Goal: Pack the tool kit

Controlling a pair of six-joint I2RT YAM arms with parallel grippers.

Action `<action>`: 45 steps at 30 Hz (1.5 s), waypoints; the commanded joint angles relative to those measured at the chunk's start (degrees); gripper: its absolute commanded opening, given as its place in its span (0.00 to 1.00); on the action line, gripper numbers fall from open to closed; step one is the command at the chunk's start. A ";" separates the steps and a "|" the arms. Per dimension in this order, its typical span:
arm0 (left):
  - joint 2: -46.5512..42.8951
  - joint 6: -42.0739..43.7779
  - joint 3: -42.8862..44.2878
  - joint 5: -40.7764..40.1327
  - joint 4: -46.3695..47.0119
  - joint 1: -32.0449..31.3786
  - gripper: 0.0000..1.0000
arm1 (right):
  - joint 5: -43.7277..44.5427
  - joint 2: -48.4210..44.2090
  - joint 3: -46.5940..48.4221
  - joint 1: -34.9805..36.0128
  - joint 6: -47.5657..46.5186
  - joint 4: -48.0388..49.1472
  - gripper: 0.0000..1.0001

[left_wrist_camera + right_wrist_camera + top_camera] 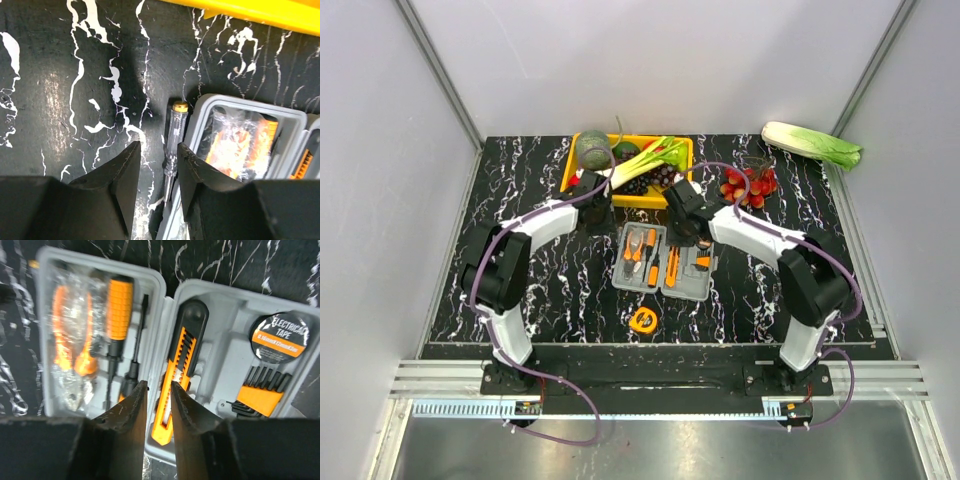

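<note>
Nearest the arm bases, on the near side of both grippers, a yellow tape measure [642, 320] lies on the black marbled counter [550, 280], outside the case.

Beyond it the tool kit [662, 262] lies opened flat. It is a grey plastic case with two moulded halves side by side. Opened, its long axis runs left to right across the counter, slightly skewed, with the right end nearer the bases. The hinge and the tools inside run near to far.

The right gripper [157, 385] hangs just above the case, jaws parted by a narrow gap. The far end of the orange-and-black utility knife [182, 350] lies below that gap. To its left lie an orange-handled screwdriver [119, 305] and pliers [72, 335] under clear wrap. To its right is a roll of electrical tape [278, 337].

The left gripper [159, 146] is spread at the case's left edge. A clear-handled screwdriver [175, 135] lies on the counter between its fingers, beside the case wall, brass cap pointing away.

Beyond both grippers stands the yellow tray [260, 12]. Far to the right lies a cabbage [812, 145].
</note>
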 commanded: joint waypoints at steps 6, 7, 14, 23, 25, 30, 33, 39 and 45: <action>3.88 3.77 2.99 -2.63 4.75 -1.52 0.38 | 7.16 -9.89 -0.66 -0.32 -0.19 -2.47 0.39; 4.23 4.04 3.17 -2.72 4.84 -1.69 0.38 | 7.60 -10.51 -1.63 -0.67 0.33 -2.91 0.39; 6.25 5.36 4.14 -3.24 4.67 -2.48 0.39 | 9.00 -15.16 -9.63 -4.44 3.24 -4.93 0.40; 9.41 7.99 5.36 -6.40 1.25 -4.77 0.40 | 8.92 -18.51 -14.03 -7.52 3.41 -5.28 0.40; 10.12 7.99 5.81 -8.16 -0.51 -5.21 0.36 | 8.83 -18.42 -13.77 -7.61 3.59 -5.20 0.40; 9.51 7.99 5.37 -10.53 -1.48 -5.21 0.30 | 8.57 -17.89 -12.81 -7.52 3.94 -5.11 0.40; 10.21 8.43 6.51 -11.06 -2.97 -5.21 0.29 | 8.39 -17.54 -12.19 -7.52 3.68 -4.93 0.40; 9.77 8.52 6.34 -12.91 -3.77 -5.21 0.14 | 8.04 -17.19 -9.91 -7.53 3.32 -5.20 0.41; 7.67 9.58 7.65 -13.00 -4.74 -5.12 0.00 | 7.87 -18.42 -10.34 -7.52 4.73 -5.02 0.41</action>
